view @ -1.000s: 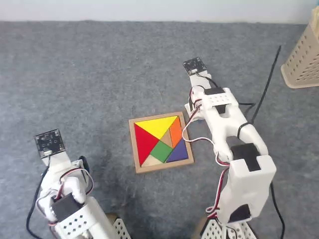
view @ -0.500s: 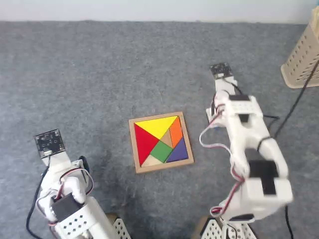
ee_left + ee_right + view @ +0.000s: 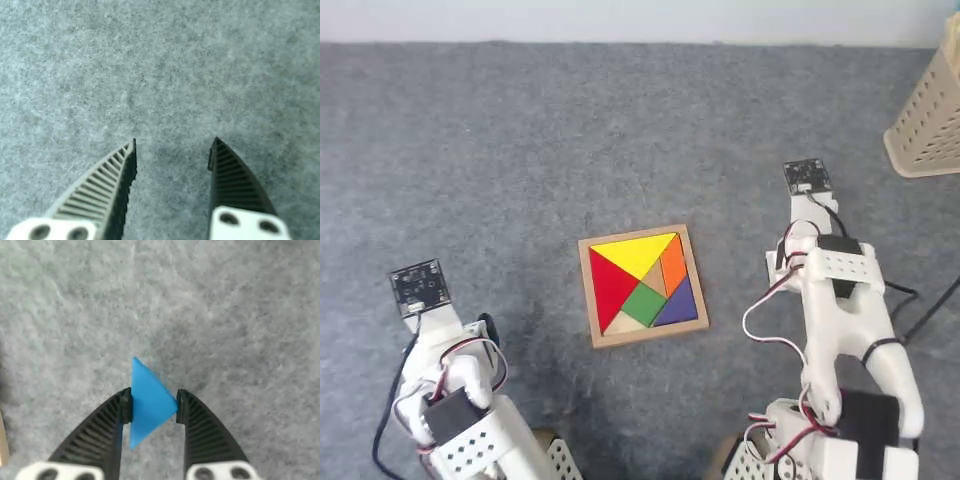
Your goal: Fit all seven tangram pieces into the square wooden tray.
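Right gripper [image 3: 152,402] clamps blue triangle [image 3: 147,402]; left gripper [image 3: 172,150] spread, holding nothing.

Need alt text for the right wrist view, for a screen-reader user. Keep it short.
The right gripper is shut on a blue triangle, with its two dark ribbed fingers pressing on opposite sides of the piece. Grey felt lies behind them. Whether the piece touches the felt cannot be told.
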{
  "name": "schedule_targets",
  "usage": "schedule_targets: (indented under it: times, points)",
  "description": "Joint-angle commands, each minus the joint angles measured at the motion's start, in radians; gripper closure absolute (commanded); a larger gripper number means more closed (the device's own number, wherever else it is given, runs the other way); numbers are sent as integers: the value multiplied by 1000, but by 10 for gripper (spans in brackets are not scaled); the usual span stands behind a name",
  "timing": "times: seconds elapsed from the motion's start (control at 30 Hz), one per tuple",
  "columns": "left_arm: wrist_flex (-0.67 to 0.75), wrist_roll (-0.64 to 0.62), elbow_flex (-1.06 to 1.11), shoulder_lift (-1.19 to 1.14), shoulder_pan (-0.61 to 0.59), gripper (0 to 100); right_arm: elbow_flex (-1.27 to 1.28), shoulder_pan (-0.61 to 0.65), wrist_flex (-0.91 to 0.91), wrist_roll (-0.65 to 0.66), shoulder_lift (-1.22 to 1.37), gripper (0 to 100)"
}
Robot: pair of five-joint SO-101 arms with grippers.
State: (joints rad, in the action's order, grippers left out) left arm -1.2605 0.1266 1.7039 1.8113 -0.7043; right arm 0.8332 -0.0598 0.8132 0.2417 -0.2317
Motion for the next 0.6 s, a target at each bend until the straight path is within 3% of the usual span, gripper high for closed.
schedule_targets:
  times: [0.0, 0.1, 0.4, 0.57]
  points:
    - [-3, -9, -19, 11, 2, 775, -12, -15, 33, 15, -65, 883]
    - [-3, -9, -19, 11, 2, 775, -12, -15, 76, 15, -77, 834]
    - [-3, -9, -19, 11, 2, 775, -92, 5, 171, 6, -79, 831]
    - [-3, -9, -19, 11, 2, 775, -133, 239, 223, -18, -79, 832]
